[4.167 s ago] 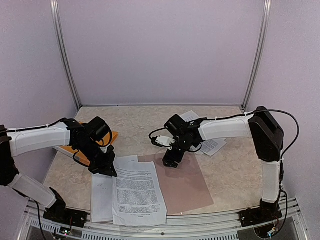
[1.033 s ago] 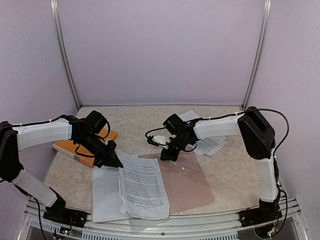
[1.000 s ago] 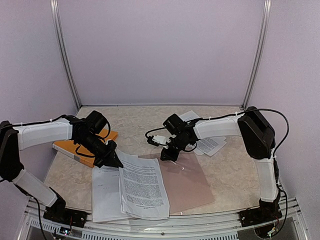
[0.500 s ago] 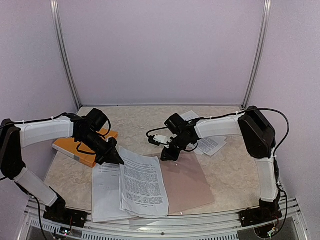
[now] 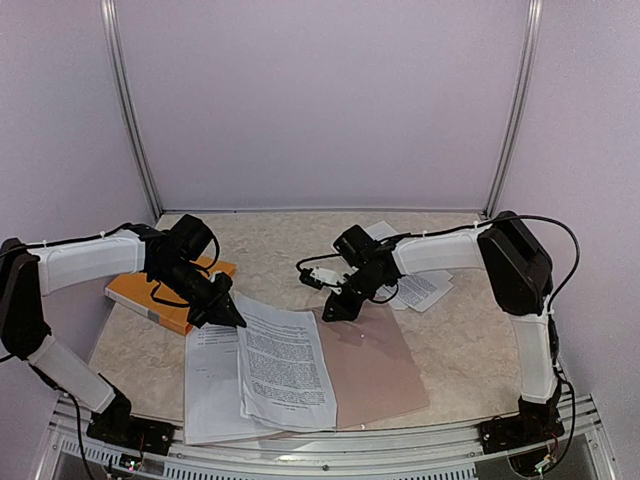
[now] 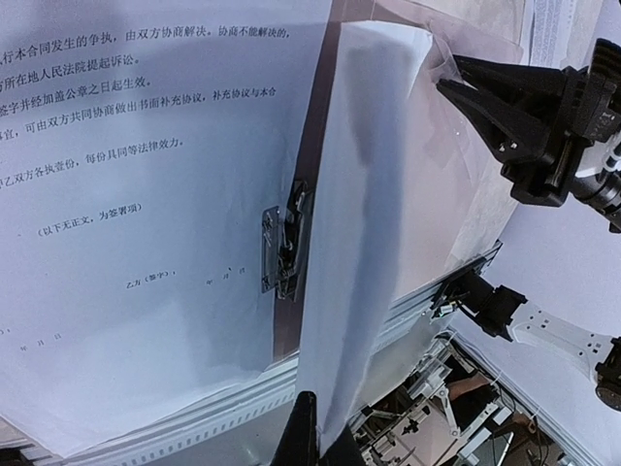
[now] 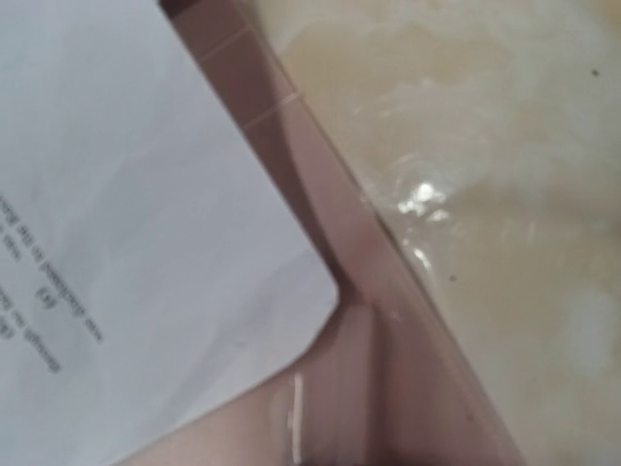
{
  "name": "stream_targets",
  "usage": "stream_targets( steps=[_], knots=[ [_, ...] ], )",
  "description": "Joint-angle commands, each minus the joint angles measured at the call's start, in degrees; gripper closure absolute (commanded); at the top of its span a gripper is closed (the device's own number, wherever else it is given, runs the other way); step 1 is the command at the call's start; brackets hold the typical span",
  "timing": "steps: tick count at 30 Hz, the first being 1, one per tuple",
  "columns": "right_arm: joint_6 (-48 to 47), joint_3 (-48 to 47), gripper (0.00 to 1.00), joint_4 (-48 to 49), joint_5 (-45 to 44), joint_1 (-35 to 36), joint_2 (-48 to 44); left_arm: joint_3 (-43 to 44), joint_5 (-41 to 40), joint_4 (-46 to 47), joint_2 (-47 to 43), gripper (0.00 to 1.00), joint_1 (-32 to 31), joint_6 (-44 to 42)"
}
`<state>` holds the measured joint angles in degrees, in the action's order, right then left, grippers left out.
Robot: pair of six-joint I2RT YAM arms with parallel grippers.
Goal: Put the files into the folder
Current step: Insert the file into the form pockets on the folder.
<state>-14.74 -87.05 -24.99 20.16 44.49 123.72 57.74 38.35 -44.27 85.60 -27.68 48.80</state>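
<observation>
The left end effector [image 5: 237,322] pinches a far corner of the files [image 5: 285,368], the right end effector [image 5: 329,315] the folder cover [image 5: 378,352]

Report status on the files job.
Left fingers shut on sheet, corner lifted. Right fingers pinch folder cover corner. More files lie far right. Nothing blocking seen.

Left arm [image 5: 85,265]: reaches right, low over the surface; left gripper [image 5: 232,318] angled down, fingers pressed together on a sheet [image 6: 359,243] edge.
Right arm [image 5: 450,255]: elbow high, forearm extended left; right gripper [image 5: 335,308] pointing down, fingers nearly together on a clear cover [image 6: 437,194] corner.
</observation>
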Motion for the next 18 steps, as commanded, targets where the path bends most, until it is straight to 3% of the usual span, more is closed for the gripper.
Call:
stream_targets(
  steps=[1,18],
  knots=[
    [2.34,1.18,0.84,-1.47,2.47,-1.19,-1.99,2.35,0.46,-0.95,0.56,1.00,-0.28,-1.96],
    [4.92,1.99,0.85,-0.32,7.27,-2.48,-2.17,4.59,1.10,1.31,3.87,1.00,-2.38,-2.48]
  ],
)
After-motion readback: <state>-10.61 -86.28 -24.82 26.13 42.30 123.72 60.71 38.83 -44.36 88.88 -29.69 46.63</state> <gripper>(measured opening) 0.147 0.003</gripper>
